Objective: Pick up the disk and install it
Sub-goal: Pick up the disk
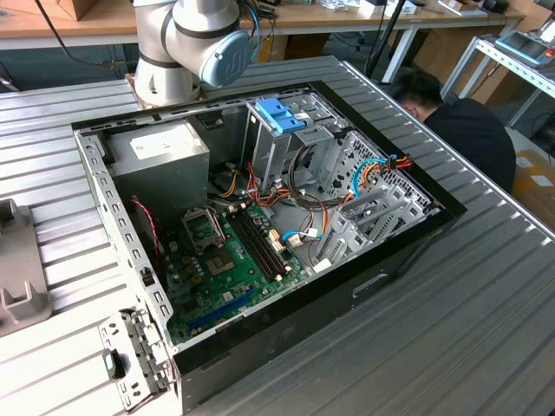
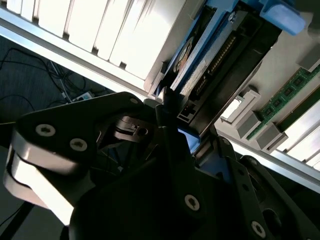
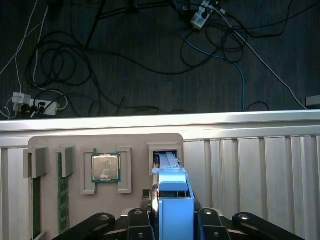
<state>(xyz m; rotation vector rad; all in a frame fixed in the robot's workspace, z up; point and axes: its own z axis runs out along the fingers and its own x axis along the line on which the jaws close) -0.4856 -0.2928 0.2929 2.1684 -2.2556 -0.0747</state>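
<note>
the disk (image 3: 173, 210) stands on edge in the grey holder's (image 3: 75, 145) slot, its long axis running out of the slot into my pincer (image 3: 174, 192), which straddles it; i've clenched it.

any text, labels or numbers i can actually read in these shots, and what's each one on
None can be read.
White label on the power supply: print too small.
Sticker on the disk: blurred.
Markings on the processor: too small.
Emblem on the arm's blue joint cap: a sign, no legible words.
</note>
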